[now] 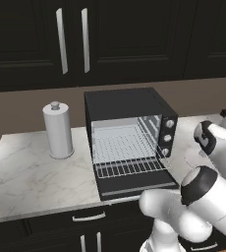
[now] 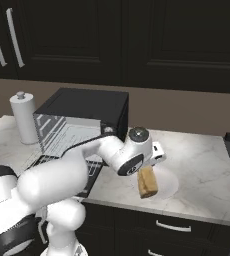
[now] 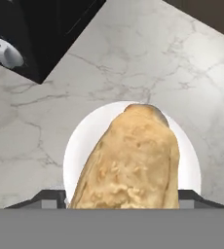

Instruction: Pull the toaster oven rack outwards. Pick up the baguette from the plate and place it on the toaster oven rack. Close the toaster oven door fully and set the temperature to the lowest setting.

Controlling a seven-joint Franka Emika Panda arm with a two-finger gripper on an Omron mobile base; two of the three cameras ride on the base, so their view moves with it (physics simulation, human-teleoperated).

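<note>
The marble counter (image 2: 207, 165) is being worked on, with the black toaster oven (image 1: 127, 106) standing on it, its door (image 1: 134, 184) lying folded down flat and the wire rack (image 1: 127, 165) already drawn partway out over that door. To the oven's right, the round white plate (image 2: 169, 186) is sitting on the counter near its front edge. The baguette (image 2: 147, 181) is being gripped between the jaws of the gripper (image 2: 146, 172), which are set fairly wide to span the bread's thickness; in the hand view the loaf (image 3: 128, 163) is rising between the two dark fingertips (image 3: 48, 198), with the plate's rim (image 3: 77, 141) showing behind it. The bread's long axis is running along the gripper's own line, hanging downward from it, its lower end seemingly just clear of the plate. The rack is lying to the left of the held bread, so a lift and a leftward carry is likely being called for next.
</note>
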